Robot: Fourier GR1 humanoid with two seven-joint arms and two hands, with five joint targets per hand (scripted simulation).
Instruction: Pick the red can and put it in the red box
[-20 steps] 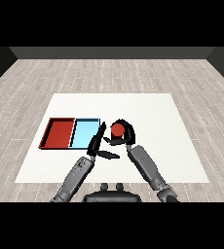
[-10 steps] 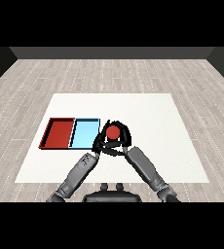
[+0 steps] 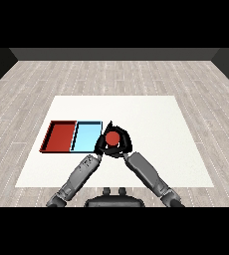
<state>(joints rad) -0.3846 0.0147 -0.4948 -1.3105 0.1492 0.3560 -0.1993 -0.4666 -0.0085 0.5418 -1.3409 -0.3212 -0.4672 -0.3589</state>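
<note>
The red can shows its red top just right of the light blue tray. My right hand is curled round the can from the right and behind. My left hand has come up against the can's left side, with fingers that look straight and point up past it. The can's body is hidden by the two hands. The red tray lies left of the blue one and holds nothing.
Both trays lie side by side on the left half of the white table. Both forearms meet in a V in front of the trays. Grey wooden floor surrounds the table.
My right hand has carried the red can left, toward the blue tray. My left hand has moved right and closed in on the can's left side.
</note>
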